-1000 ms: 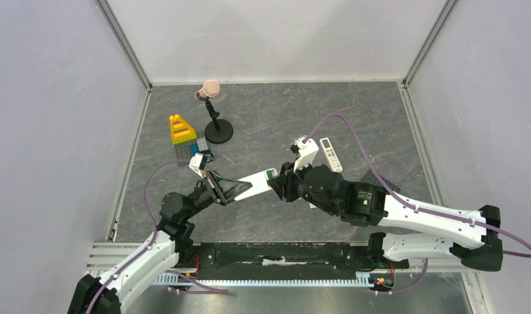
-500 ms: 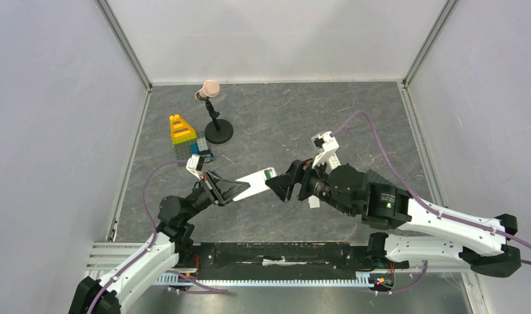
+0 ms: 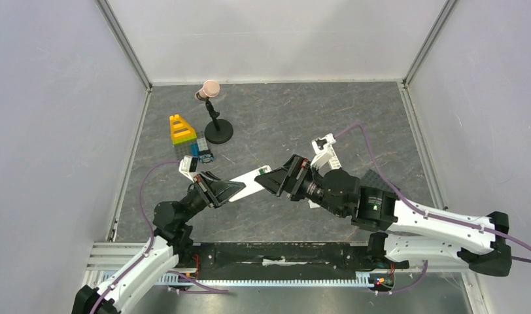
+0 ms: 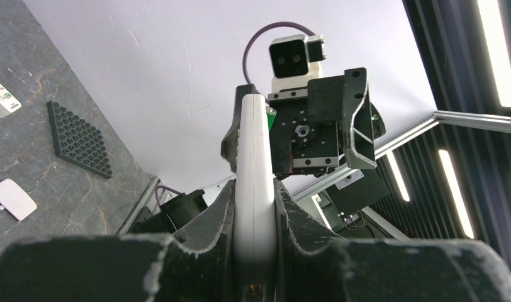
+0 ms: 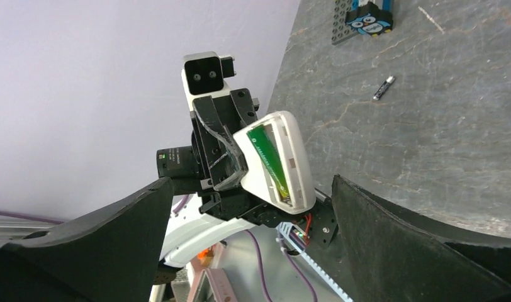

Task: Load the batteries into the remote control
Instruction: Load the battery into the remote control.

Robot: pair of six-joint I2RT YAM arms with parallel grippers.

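Firmly, left claw (image 4: pixel 254 196) pinches smooth white remote (image 5: pixel 279 158).

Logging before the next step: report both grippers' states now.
Left gripper: shut on the remote control.
Right gripper: open, holding nothing, jaws either side of the remote control's end.

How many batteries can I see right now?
2. A green battery sits in the open compartment of the remote held up in the left pincer; a second battery lies loose on the table. Others may be hidden.
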